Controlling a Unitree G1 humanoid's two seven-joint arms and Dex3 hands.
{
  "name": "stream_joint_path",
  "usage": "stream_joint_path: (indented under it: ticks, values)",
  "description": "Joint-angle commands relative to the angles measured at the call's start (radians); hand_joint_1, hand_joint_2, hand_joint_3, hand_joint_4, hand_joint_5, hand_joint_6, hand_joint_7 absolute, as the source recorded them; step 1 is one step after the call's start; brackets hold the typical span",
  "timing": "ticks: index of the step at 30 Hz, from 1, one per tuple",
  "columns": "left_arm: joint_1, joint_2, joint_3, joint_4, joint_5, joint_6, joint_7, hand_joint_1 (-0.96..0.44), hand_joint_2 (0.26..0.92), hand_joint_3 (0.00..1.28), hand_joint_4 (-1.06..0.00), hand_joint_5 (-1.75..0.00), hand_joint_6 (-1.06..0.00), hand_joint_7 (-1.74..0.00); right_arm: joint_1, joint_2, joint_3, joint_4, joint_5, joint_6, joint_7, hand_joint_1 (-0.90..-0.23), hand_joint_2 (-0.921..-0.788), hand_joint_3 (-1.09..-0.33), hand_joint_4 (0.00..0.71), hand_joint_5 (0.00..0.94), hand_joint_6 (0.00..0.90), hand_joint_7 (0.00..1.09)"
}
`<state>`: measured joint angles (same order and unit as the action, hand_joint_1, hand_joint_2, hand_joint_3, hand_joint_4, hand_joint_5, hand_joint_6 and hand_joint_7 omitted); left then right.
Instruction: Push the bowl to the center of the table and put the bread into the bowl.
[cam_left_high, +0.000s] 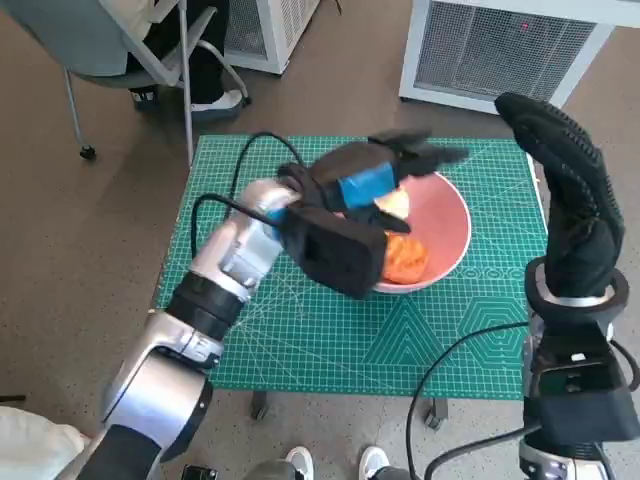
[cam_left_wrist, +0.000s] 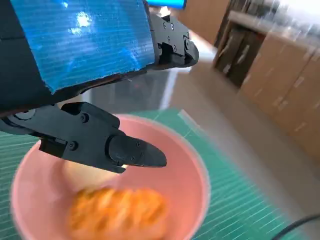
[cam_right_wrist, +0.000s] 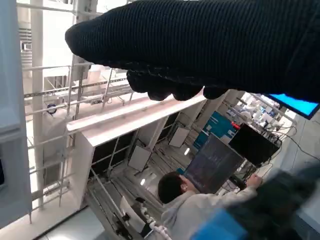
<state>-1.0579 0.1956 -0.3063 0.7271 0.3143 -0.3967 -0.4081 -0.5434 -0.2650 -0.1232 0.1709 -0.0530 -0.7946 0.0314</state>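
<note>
Bread (cam_left_high: 405, 258) lies orange inside the pink bowl (cam_left_high: 452, 222), which sits on the green mat (cam_left_high: 330, 335) toward the far right part of the table. My left hand (cam_left_high: 375, 175) hovers just above the bowl, fingers (cam_left_wrist: 131, 150) spread, holding nothing. My right hand (cam_left_high: 572, 195) is raised by the table's right edge, apart from everything, fingers extended and empty.
</note>
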Motion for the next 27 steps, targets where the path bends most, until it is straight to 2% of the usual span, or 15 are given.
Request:
stream_joint_path:
  ticks: [1, 4, 7, 12, 14, 20, 27]
  values:
    - [0.057, 0.005, 0.098, -0.013, -0.122, -0.081, 0.012, -0.39, 0.921, 0.16, -0.12, -0.02, -0.23, -0.14, 0.000, -0.003, -0.003, 0.013, 0.022, 0.004, 0.010, -0.553, -0.921, -0.739, 0.321, 0.001, -0.001, 0.64]
    - [0.095, -0.006, 0.157, -0.048, -0.202, -0.119, 0.019, -0.38, 0.921, 0.20, -0.19, -0.04, -0.26, -0.15, -0.008, -0.005, -0.004, 0.015, 0.029, 0.004, 0.011, -0.534, -0.921, -0.742, 0.321, 0.001, -0.001, 0.64]
    - [0.143, -0.029, 0.209, -0.127, -0.297, -0.110, 0.010, -0.36, 0.921, 0.23, -0.21, -0.05, -0.27, -0.16, -0.015, -0.005, -0.004, 0.011, 0.039, 0.011, 0.015, -0.519, -0.921, -0.744, 0.321, 0.001, -0.001, 0.64]
    - [0.232, -0.076, 0.272, -0.249, -0.439, -0.085, 0.007, -0.34, 0.921, 0.29, -0.26, -0.03, -0.09, -0.53, -0.026, -0.003, 0.001, -0.007, 0.053, 0.033, 0.021, -0.492, -0.921, -0.752, 0.321, 0.001, -0.001, 0.64]
    - [0.276, -0.094, 0.292, -0.300, -0.488, -0.090, 0.009, -0.34, 0.921, 0.31, -0.26, -0.03, -0.06, -0.59, -0.032, 0.001, 0.005, -0.018, 0.057, 0.047, 0.023, -0.494, -0.921, -0.753, 0.321, 0.001, -0.001, 0.64]
    - [0.349, -0.113, 0.315, -0.420, -0.577, -0.045, -0.006, -0.34, 0.921, 0.34, -0.28, -0.03, -0.01, -0.74, -0.044, 0.004, 0.011, -0.041, 0.066, 0.079, 0.027, -0.503, -0.921, -0.752, 0.322, 0.001, 0.002, 0.65]
    - [0.403, -0.113, 0.323, -0.537, -0.623, 0.015, -0.014, -0.34, 0.921, 0.37, -0.27, -0.03, 0.00, -0.81, -0.055, 0.009, 0.016, -0.061, 0.076, 0.109, 0.036, -0.506, -0.921, -0.747, 0.322, 0.001, 0.002, 0.66]
